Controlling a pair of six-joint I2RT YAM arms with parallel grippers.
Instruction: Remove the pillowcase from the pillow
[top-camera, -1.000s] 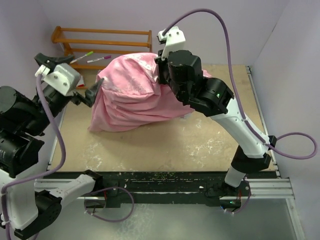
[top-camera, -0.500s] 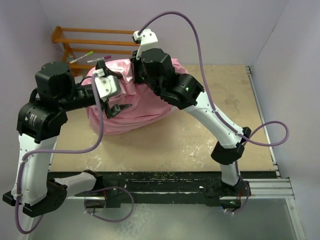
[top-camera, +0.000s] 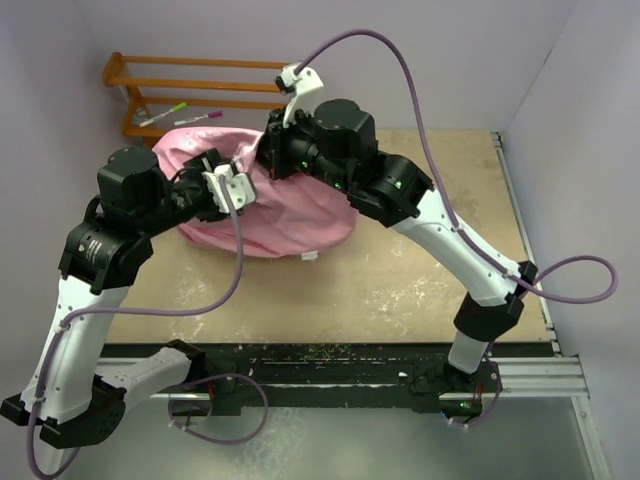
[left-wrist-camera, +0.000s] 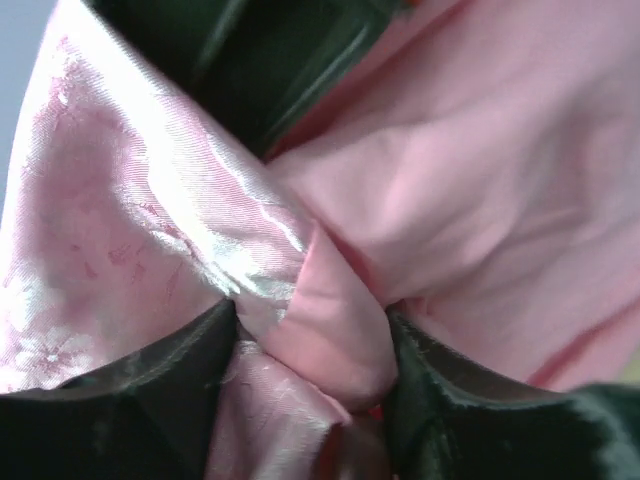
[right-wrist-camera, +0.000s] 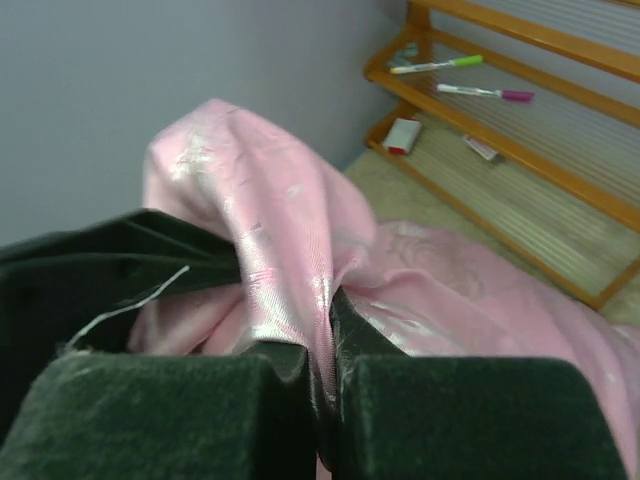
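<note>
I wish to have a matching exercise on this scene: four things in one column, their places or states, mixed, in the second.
1. pillowcase
2. left gripper
3. wooden rack
4. green marker

A. lies on the rack
B. in the far left corner
C. closing on a pink fold
D. crumpled in a shiny heap

Pairs: 1-D, 2-C, 3-B, 4-A

No lettering, number or sign is legible in any view. The white tag (top-camera: 309, 256) at the near edge of the pillowcase (top-camera: 290, 215), the two markers (right-wrist-camera: 437, 66) and the small red-and-white item (right-wrist-camera: 402, 135) on the wooden rack (top-camera: 200, 62) show print too blurred for my cameras to resolve.
</note>
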